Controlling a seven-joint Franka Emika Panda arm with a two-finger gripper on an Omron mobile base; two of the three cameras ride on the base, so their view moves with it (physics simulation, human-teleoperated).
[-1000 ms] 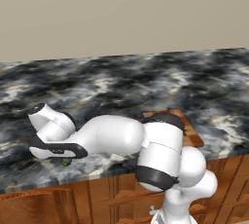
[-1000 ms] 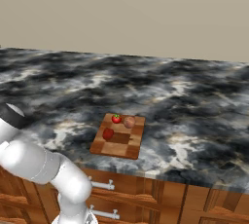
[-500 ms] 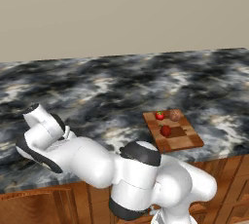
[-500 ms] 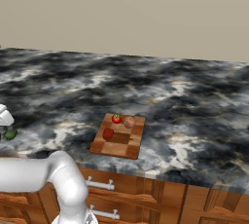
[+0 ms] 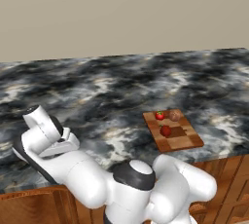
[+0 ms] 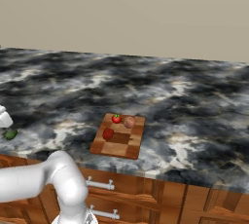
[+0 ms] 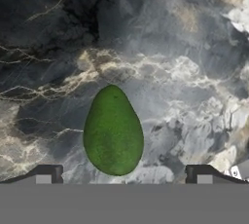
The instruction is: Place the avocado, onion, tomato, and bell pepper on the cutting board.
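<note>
Hanging over the dark marbled counter (image 7: 185, 47), the tool (image 7: 124, 174) has its fingertips (image 7: 46, 174) spread wide apart, with the avocado (image 7: 113, 130) lying on the stone between them, ungripped. Off to the right, well apart from it, the cutting board (image 6: 118, 145) carries the tomato (image 6: 116, 119), the onion (image 6: 129, 121) and the bell pepper (image 6: 108, 133).
</note>
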